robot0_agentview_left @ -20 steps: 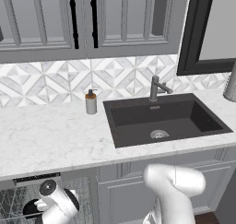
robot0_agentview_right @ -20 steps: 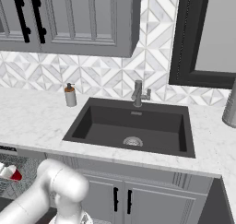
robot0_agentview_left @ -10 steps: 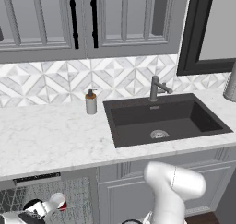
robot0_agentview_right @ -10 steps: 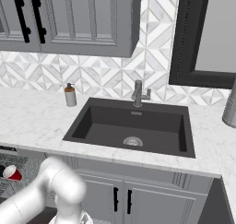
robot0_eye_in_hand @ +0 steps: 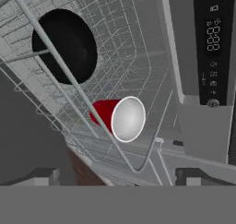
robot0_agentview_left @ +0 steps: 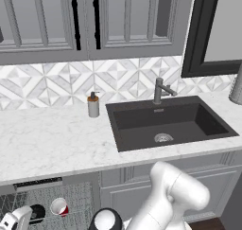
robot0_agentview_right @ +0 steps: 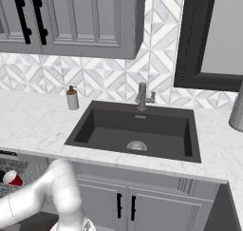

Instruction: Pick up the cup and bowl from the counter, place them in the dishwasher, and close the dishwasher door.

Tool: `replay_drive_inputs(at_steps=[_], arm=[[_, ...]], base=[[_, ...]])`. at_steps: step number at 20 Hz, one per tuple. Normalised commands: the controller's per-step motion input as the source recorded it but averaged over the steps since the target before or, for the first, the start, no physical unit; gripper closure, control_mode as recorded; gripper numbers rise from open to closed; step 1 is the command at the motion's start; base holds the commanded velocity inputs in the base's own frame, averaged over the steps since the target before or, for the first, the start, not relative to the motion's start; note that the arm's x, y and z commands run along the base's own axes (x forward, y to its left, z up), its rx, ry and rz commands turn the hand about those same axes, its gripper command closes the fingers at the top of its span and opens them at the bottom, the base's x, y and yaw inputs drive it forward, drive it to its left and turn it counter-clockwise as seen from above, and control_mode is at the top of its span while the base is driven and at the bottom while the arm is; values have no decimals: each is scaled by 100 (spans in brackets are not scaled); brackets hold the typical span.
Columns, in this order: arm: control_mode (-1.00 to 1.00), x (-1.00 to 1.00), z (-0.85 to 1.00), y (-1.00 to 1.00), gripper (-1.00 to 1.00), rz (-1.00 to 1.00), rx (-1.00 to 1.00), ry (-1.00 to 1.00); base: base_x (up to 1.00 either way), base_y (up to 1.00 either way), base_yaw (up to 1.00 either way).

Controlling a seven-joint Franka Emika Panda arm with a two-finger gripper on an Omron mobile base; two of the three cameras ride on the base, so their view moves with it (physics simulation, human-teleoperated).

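Gripper [robot0_eye_in_hand: 118, 177] low at the open dishwasher [robot0_agentview_left: 52, 203], under the counter [robot0_agentview_left: 56, 144] left of the sink [robot0_agentview_left: 170, 122]. The two fingertips [robot0_eye_in_hand: 44, 176] stand far apart at the bottom of the hand view, jaws spread wide, with nothing between them and nothing touching them.

Cup [robot0_eye_in_hand: 117, 118] lies on its side in the wire rack [robot0_eye_in_hand: 138, 48], white mouth turned toward the hand camera, red body pointing away. A rack rim wire crosses in front of it. In the left base view the cup [robot0_agentview_left: 59, 207] sits in the rack below the counter edge; in the right base view it [robot0_agentview_right: 12, 178] shows at the far left, also on its side.

Bowl [robot0_eye_in_hand: 64, 45] is in the same rack, just beside the cup, tilted so its black hollow faces the hand camera; whether the two touch I cannot tell. In the left base view the bowl [robot0_agentview_left: 36, 213] lies left of the cup.

Control strip [robot0_eye_in_hand: 213, 43] of the dishwasher runs along the right of the hand view, with lit digits. Soap bottle [robot0_agentview_left: 93, 105] stands upright on the counter near the sink's left rear corner.
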Motion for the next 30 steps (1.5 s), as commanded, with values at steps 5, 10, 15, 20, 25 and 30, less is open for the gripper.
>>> replay_drive_inputs(at_steps=[5, 10, 15, 20, 25, 30], arm=[[-100, 58, -8, -5, -100, 15, 0, 3], [-100, 14, -65, 0, -100, 12, 0, 9], [-100, 25, -90, 0, -100, 13, 0, 11], [-100, 8, -98, -14, -100, 11, 0, 0], [-100, -24, -89, -53, -100, 0, 0, 0], [-100, -8, -81, -57, -100, 0, 0, 0]], base=[[0, 0, 0], [0, 0, 0], [0, 0, 0], [0, 0, 0], [0, 0, 0], [0, 0, 0]])
